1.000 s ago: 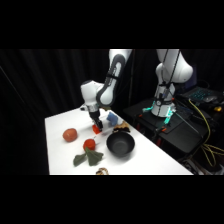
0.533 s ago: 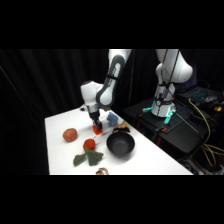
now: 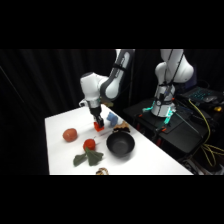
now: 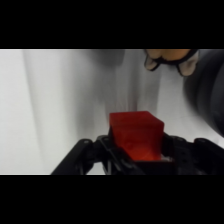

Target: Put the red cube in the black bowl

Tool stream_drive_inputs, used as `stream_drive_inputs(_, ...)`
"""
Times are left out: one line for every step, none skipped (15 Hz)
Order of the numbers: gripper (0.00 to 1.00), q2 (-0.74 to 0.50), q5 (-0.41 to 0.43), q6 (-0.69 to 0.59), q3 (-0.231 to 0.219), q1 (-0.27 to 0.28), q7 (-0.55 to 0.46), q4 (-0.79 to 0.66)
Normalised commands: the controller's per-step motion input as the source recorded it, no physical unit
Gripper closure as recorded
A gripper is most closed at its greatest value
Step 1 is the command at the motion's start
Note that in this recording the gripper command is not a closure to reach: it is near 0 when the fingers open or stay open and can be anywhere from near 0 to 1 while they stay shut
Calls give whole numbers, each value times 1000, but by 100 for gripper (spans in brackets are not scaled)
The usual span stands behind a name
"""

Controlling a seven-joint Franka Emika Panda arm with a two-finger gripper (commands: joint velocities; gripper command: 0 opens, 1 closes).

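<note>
The red cube (image 4: 136, 135) fills the bottom middle of the wrist view, held between the black fingers of my gripper (image 4: 136, 155). From the side, my gripper (image 3: 98, 125) hangs just above the table with the red cube (image 3: 99, 128) at its tip. The black bowl (image 3: 120, 144) sits on the table to the right of and nearer than the cube, a short gap away. Its dark rim (image 4: 207, 95) shows at the wrist view's right edge.
A round red-orange ball (image 3: 70, 134) lies left of the gripper. A red fruit (image 3: 89, 144) with green leaves (image 3: 87, 158) sits in front, beside the bowl. A blue object (image 3: 111, 118) is behind the gripper. A small brown item (image 3: 102, 171) lies at the table's front edge (image 3: 120, 173).
The gripper with the cube has shifted slightly toward the bowl and a little up from the table. Nothing else has moved.
</note>
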Motion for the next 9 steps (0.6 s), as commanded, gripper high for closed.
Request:
stream_drive_inputs(100, -568, -233, -303, -151, 283, 385, -296)
stream_drive_inputs(100, -528, -243, -267, -126, 277, 379, -285)
stream_drive_inputs(100, -472, -234, -231, -95, 253, 341, -269)
stream_drive_inputs(100, -412, -223, -182, -64, 248, 333, -252)
stream_drive_inputs(100, -344, -173, -135, -25, 230, 299, -227)
stream_drive_inputs(100, -298, -130, -99, 5, 216, 292, -214)
stream_drive_inputs(100, -266, -48, -42, 55, 210, 279, -221)
stream_drive_inputs(100, -241, 19, 2, 83, 192, 252, -218)
stream_drive_inputs(100, -219, 78, 41, 111, 189, 245, -217)
